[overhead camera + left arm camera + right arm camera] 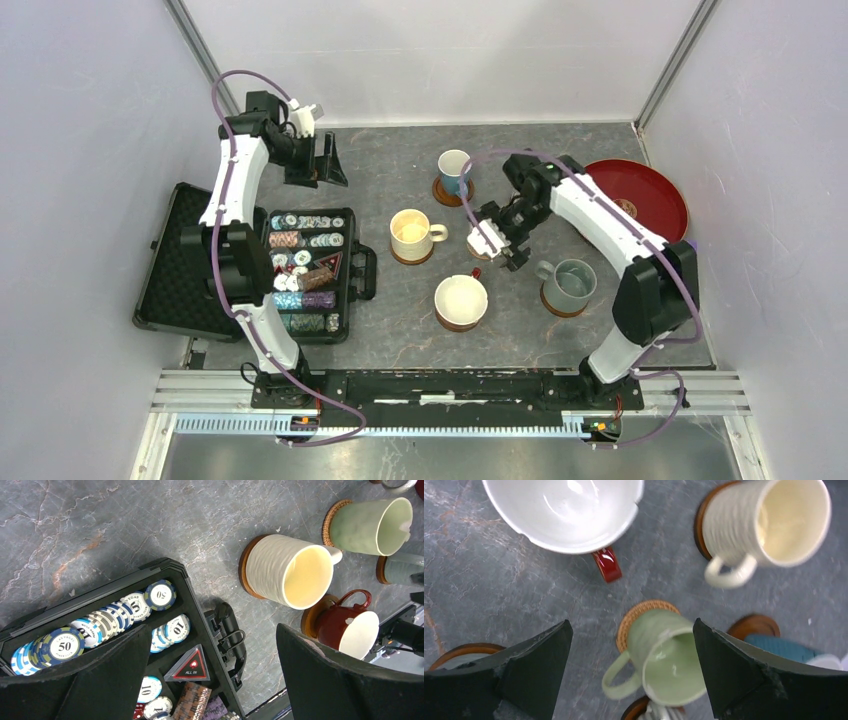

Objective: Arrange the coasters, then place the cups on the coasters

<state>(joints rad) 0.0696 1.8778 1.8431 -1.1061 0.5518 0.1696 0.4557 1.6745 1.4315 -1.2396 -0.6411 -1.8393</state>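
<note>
Pale green cup (pixel 664 655) standing upright on the woven copper-orange coaster (pixel 640 611), mid-table among the other cups.

It is glossy and smooth-walled. Its mouth faces up at the right wrist camera, and its loop handle points to that view's lower left (away from the cream cup (pixel 769 525)). The right gripper (pixel 630 624) hangs above with its fingers spread wide, touching nothing. The left gripper (pixel 214 627) is likewise spread over the poker chip case (pixel 172 569).
</note>
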